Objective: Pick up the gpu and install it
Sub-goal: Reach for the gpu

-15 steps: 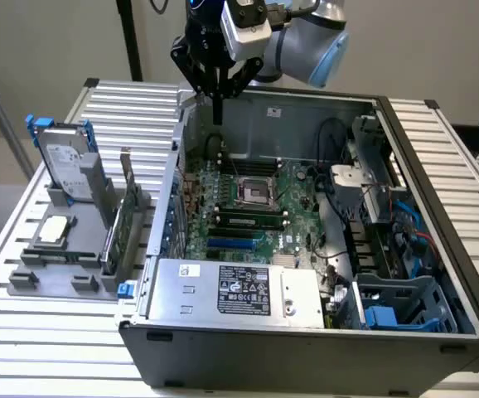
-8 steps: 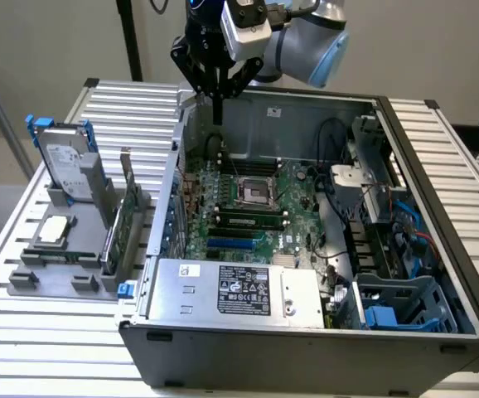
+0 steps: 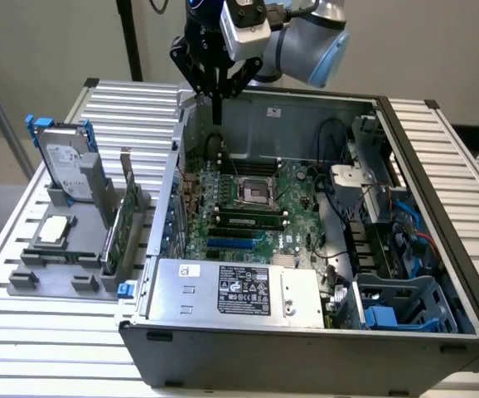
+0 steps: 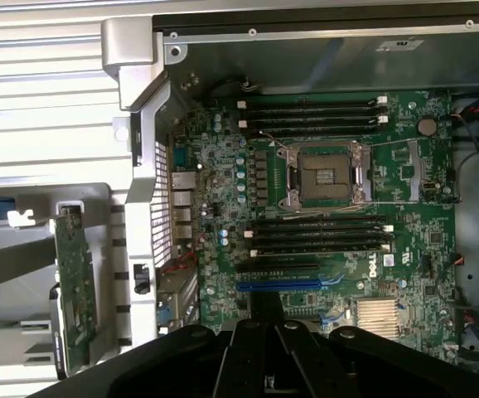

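Green gpu (image 3: pixel 122 232) stood well aside of the hand (image 3: pixel 217 104), which hung closed and empty over the case (image 3: pixel 306 352); pickup unstarted.

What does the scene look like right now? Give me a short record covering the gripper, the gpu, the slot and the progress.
gripper: shut, holding nothing, pointing down over the far rear corner of the open computer case
gpu: standing on edge in the gray holder outside the case, on the exterior view's left; not touched
blue slot: empty, on the motherboard
hard drive: upright in the same holder
progress: gpu not yet picked up or installed
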